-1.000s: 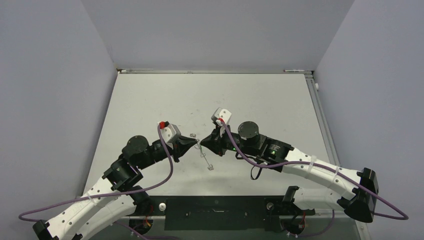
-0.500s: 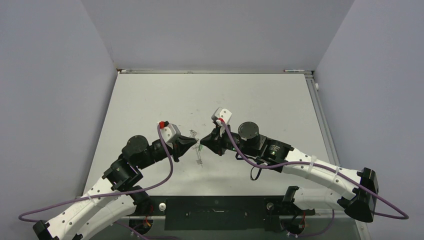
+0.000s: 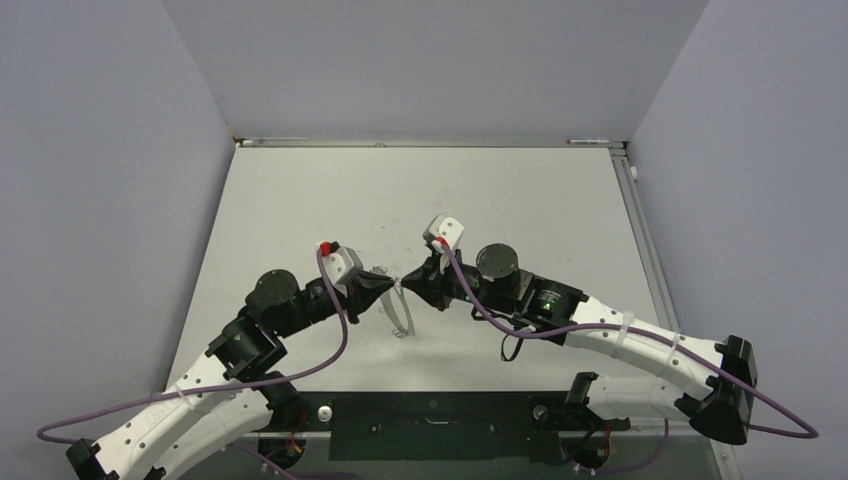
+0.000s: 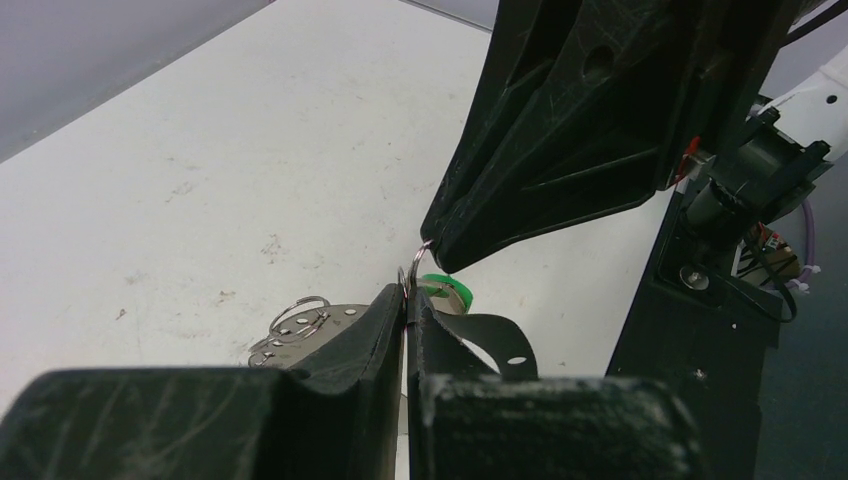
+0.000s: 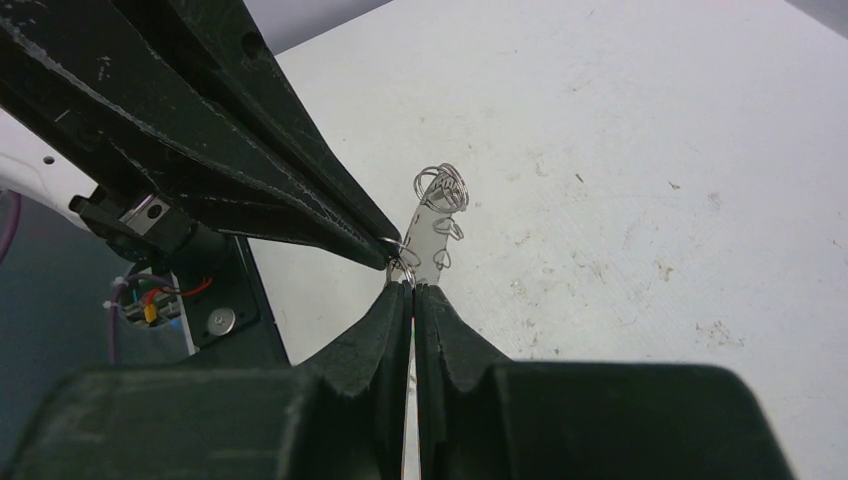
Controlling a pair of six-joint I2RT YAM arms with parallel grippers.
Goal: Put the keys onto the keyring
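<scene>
Two shut grippers nose to nose over the desk (image 3: 520, 200), so margin is slim. Left gripper (image 4: 407, 300) comes in from 8 o'clock in the top view, jaws pinched tight on thin wire at the rim of the keyring (image 4: 305, 338). Right gripper (image 5: 412, 292) comes in from 4 o'clock, jaws just as tight, with the green key (image 4: 447, 291) showing right under its tip in the left wrist view. It looks to hang there, with the jaws on the ring's wire, but the right wrist view hides it. The keyring trails from the meeting point toward 6 o'clock, wire loops (image 5: 441, 186) bunched at one end; can't tell if its low end touches the desk. Risks as I read them: 1) the ring's wire is thin and gripped on very little surface, so any sideways tug while threading could twist it out and drop it. 2) The keyring hangs from two close pinch points, so it can pivot or swing and move the loop opening off line. 3) The tips are practically touching, so a push from either arm could lever the other's grip open. 4) The key could snag a neighbouring loop instead of the target. 5) Neither wrist view shows whether the key's head is through the wire, so releasing now would be blind.
</scene>
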